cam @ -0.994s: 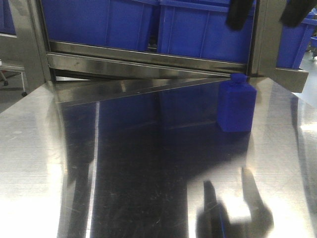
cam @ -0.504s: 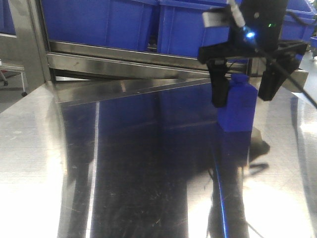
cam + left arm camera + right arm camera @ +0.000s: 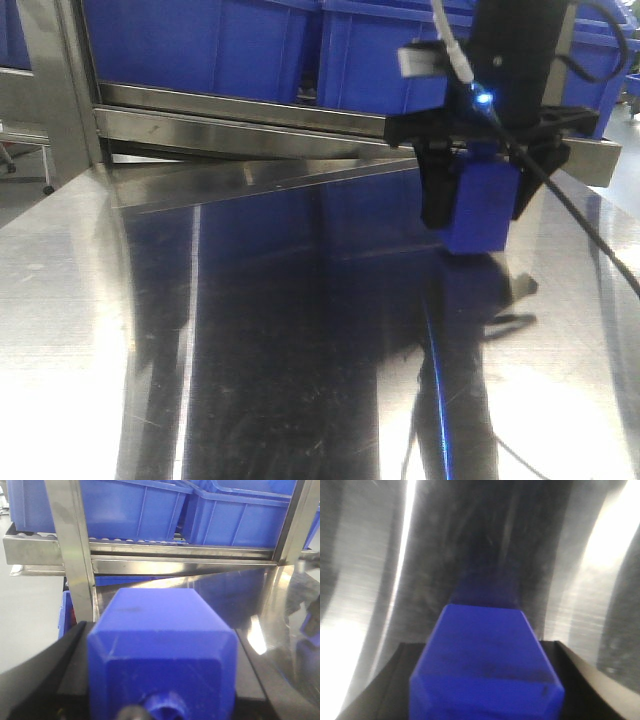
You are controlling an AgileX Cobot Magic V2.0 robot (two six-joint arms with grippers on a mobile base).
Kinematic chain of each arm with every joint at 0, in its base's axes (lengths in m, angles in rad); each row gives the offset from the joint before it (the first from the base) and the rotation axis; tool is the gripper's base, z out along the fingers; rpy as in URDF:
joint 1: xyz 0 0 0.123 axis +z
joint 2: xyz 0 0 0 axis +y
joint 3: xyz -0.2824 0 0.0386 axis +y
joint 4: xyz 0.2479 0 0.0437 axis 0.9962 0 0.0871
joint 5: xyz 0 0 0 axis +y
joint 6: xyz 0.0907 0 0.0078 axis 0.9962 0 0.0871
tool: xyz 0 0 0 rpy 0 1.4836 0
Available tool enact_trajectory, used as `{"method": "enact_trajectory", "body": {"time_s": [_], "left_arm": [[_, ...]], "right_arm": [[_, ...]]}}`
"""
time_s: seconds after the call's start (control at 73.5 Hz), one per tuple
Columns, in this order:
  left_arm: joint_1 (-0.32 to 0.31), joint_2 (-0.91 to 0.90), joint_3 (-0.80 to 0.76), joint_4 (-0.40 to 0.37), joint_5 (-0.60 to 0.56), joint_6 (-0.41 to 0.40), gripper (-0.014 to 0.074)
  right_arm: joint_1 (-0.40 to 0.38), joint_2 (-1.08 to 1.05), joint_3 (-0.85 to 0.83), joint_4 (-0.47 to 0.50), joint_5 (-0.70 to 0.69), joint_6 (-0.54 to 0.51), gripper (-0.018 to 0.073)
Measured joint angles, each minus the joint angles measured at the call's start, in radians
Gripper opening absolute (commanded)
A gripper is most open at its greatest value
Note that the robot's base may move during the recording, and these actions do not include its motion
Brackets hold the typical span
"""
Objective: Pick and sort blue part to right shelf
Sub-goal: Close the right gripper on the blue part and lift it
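The shiny metal counter [image 3: 250,350] fills the near part of the front view. Farther along it, on the right side, the right end effector [image 3: 481,214] hangs down from above. It has one black finger on each side of the blue part [image 3: 480,232], which is a small boxy block. The fingers press on its sides, so the end effector looks clamped on it. The right wrist view shows the same thing: the part sits tight between the two fingers, with the counter below it. I cannot tell if the bottom of the part touches the counter or hangs just above it. The left end effector [image 3: 160,630] does not show in the front view. Its own camera shows it clamped on a second blue part [image 3: 160,650], with the little round cap toward the camera. Behind all this is the right shelf [image 3: 270,135]. Its flat grey rail is just behind the gripped part, and big blue bins [image 3: 200,45] sit on it. So the grabbing looks done. What is left, I think, is to lift the part, carry it over the rail and let it go on the shelf.
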Motion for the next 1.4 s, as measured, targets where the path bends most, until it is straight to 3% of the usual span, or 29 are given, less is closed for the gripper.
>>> {"method": "enact_trajectory", "body": {"time_s": [0.231, 0.681, 0.926, 1.402], "left_arm": [[0.000, 0.000, 0.000, 0.000, 0.000, 0.000, 0.0335], [0.000, 0.000, 0.000, 0.000, 0.000, 0.000, 0.0334], [0.000, 0.000, 0.000, 0.000, 0.000, 0.000, 0.0334], [0.000, 0.000, 0.000, 0.000, 0.000, 0.000, 0.0333]], "right_arm": [[0.000, -0.187, 0.074, -0.006, -0.080, 0.000, 0.0288], [0.000, -0.786, 0.678, -0.118, -0.405, 0.000, 0.0288], [0.000, -1.106, 0.912, -0.162, -0.470, 0.000, 0.0288], [0.000, -1.680, 0.992, -0.212, -0.466, 0.000, 0.0288]]}}
